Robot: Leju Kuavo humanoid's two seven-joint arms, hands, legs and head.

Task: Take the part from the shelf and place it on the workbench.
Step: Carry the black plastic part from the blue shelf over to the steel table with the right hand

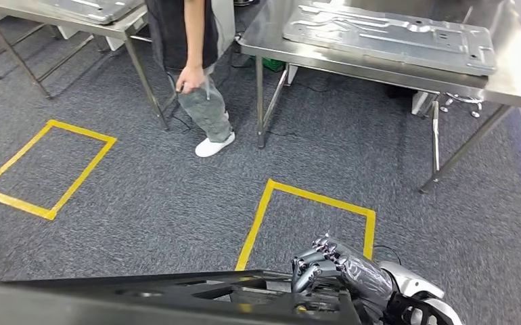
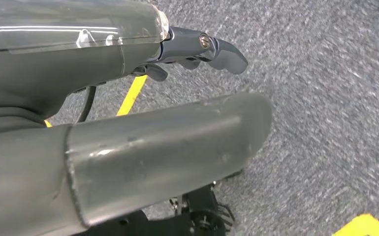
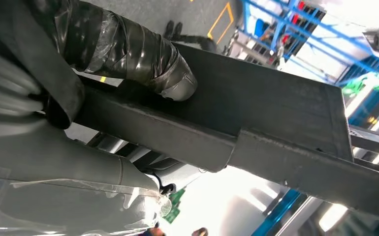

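The part [image 1: 143, 292] is a long dark metal frame lying across the bottom of the head view. My right hand [image 1: 335, 267] grips its right end, fingers curled over the top edge. In the right wrist view the part [image 3: 276, 147] is a dark beam, and that hand's taped thumb [image 3: 143, 54] presses on it. My left hand [image 2: 128, 123] hangs over the grey carpet, with only floor between its thumb and its dark fingers [image 2: 212, 49]. The steel workbench [image 1: 515, 84] stands ahead at the upper right, with a silver stamped panel [image 1: 393, 34] lying on it.
A person [image 1: 197, 74] stands between that workbench and a second steel table [image 1: 119, 28] at the upper left. Two yellow tape rectangles mark the carpet, one on the left [image 1: 48, 169] and one just ahead of my right hand [image 1: 312, 203].
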